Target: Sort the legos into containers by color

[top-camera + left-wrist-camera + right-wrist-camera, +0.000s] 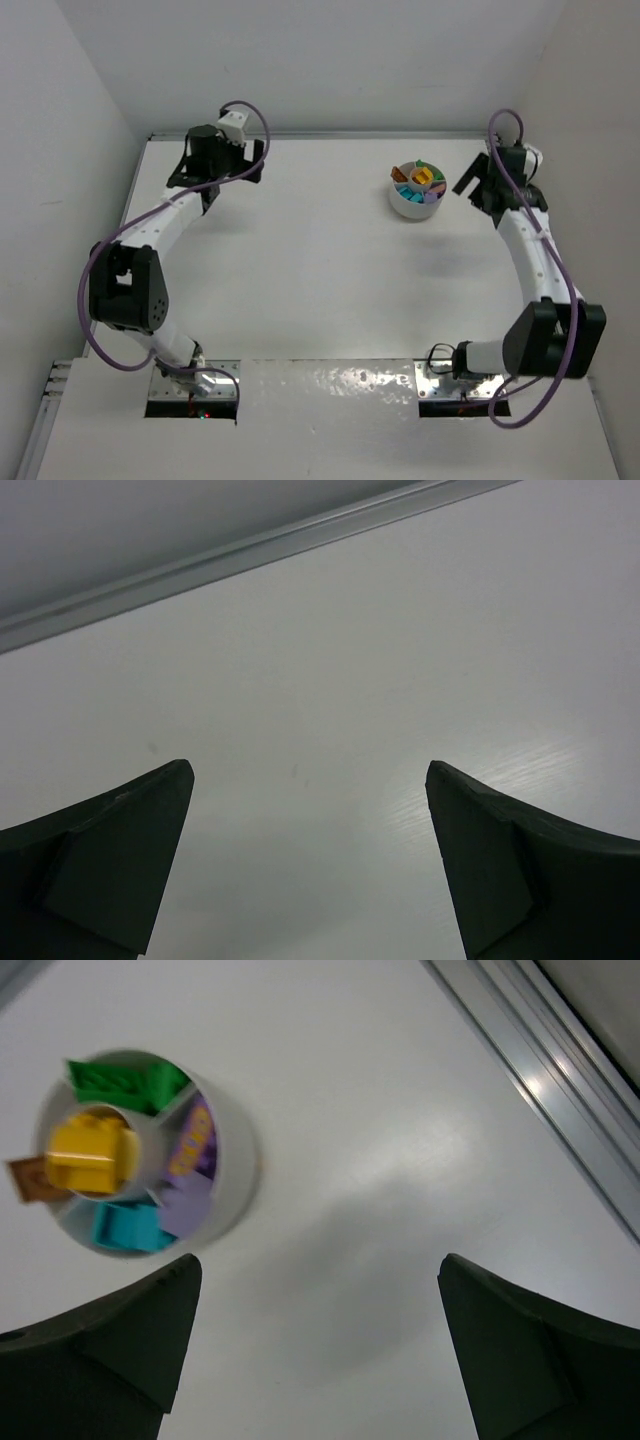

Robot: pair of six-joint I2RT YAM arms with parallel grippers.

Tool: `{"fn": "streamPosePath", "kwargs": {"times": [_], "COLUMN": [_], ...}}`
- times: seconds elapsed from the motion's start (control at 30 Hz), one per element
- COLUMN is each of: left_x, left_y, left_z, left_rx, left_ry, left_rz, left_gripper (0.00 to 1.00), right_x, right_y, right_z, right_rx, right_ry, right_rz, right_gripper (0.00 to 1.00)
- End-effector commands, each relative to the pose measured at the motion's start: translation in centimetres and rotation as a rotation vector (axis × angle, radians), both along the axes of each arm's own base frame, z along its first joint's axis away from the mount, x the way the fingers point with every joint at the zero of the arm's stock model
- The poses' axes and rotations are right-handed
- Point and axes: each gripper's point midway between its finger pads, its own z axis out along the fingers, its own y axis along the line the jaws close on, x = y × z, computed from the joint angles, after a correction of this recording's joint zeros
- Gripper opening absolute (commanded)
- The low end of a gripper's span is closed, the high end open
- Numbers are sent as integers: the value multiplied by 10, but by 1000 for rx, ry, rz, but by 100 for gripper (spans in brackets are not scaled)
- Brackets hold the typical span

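Observation:
The round white dish (410, 205) stands at the back right of the table with coloured legos in its compartments. In the right wrist view the dish (232, 1175) holds a yellow lego (90, 1152) in the centre cup, green (120, 1082), purple (190, 1175), teal (128, 1228) and brown (35, 1180) ones around it. My right gripper (315, 1280) is open and empty above bare table, to the right of the dish. My left gripper (308, 780) is open and empty over bare table at the back left.
A metal rail (545, 1085) runs along the table's back edge next to the right gripper, and it also shows in the left wrist view (250, 555). White walls enclose the table on three sides.

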Motion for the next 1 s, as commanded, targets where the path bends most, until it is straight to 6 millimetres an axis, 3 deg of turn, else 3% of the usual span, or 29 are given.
{"fn": "streamPosePath", "kwargs": {"times": [0.0, 0.03, 0.17, 0.33, 0.97], "left_x": [-4, -7, -19, -34, -50], "left_y": [36, 46, 70, 78, 74], "left_z": [20, 13, 9, -6, -6], "left_rx": [38, 53, 61, 22, -30], "left_ry": [-68, -57, -46, -9, -3], "left_rz": [123, 147, 223, 282, 281], "left_gripper": [100, 100, 100, 100, 100], "right_x": [-31, -46, -79, -111, -125], "right_y": [-14, -14, -24, -42, -52], "right_z": [0, -24, -40, -54, -42], "right_rx": [-37, -35, -58, -112, -187], "right_ry": [-96, -66, -78, -55, -32], "right_rz": [-123, -144, -233, -381, -401], "right_gripper": [99, 99, 99, 99, 99]}}
